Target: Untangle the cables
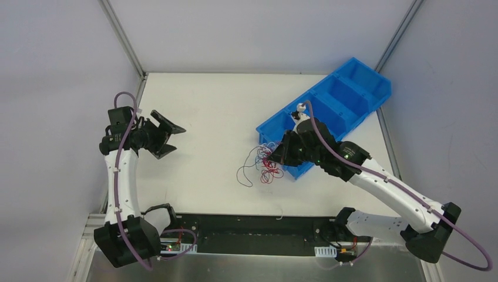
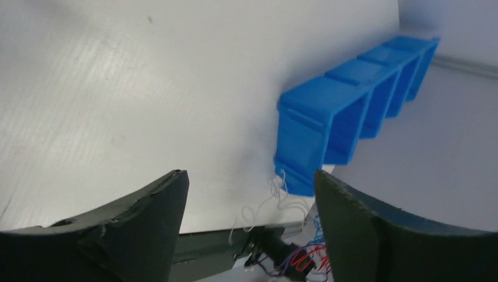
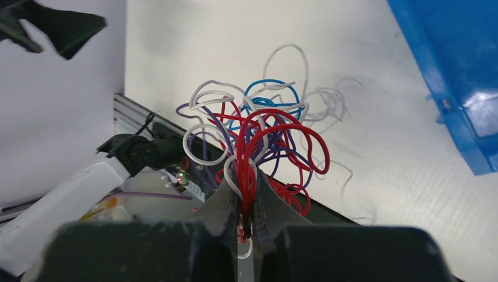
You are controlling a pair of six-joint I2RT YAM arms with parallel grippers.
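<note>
Near the blue bin (image 1: 352,94), the right jaws clench the cables (image 3: 258,135), loops trailing leftward toward the released left jaws, well apart.

White table (image 1: 223,117), pale grey walls (image 1: 246,29), aluminium corner posts (image 1: 122,38); even light.

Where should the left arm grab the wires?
Probably the loose loop trailing out of the left side of the cables, approached from the left. The right end effector pinches the strands on the bin side, so that loop is the free part facing the open left end effector.
</note>
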